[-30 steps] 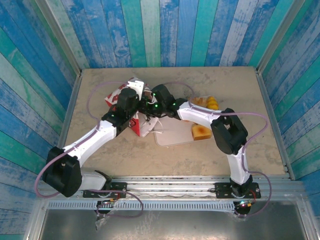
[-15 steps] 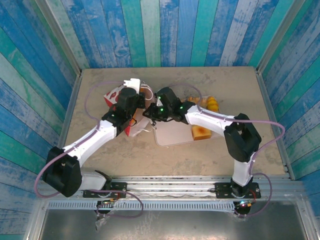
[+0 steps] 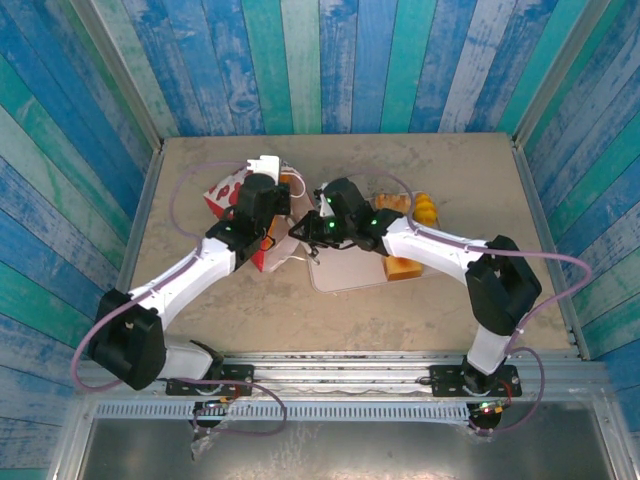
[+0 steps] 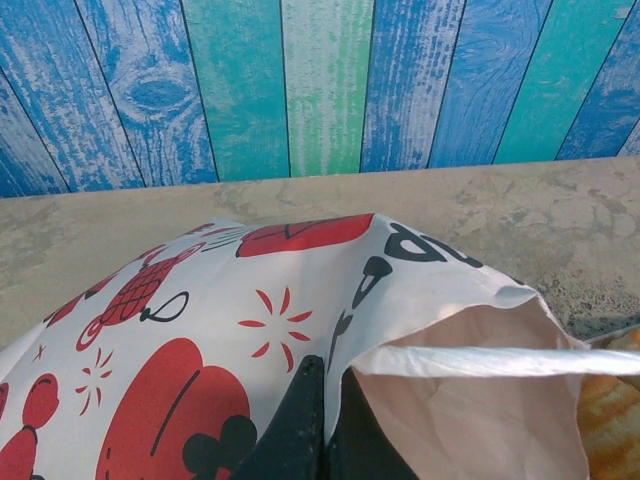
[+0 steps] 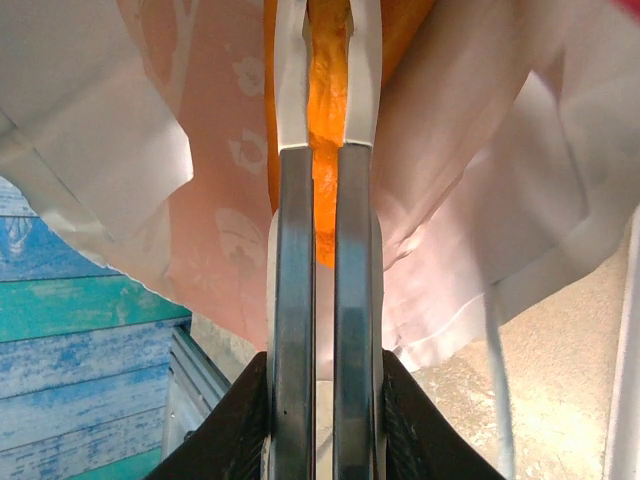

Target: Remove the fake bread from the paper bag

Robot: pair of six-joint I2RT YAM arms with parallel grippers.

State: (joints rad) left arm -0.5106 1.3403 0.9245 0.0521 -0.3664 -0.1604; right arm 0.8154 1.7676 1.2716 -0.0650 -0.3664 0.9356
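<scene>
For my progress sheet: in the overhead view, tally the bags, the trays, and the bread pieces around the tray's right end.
paper bag: 1
tray: 1
bread pieces: 3 (toast, yellow bun, golden piece)
Total: 5

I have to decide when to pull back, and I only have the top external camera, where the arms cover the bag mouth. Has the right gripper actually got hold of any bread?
Observer: Yes, with tongs. On the right wrist camera the right gripper is shut on a pair of metal tongs, their tips at an orange bread piece, with the pale inside of the paper bag around it.
Operator: What is the left gripper doing?
Observer: On the left wrist camera the left gripper is shut, pinching the bag's wall at its rim, just below the white handle.
</scene>
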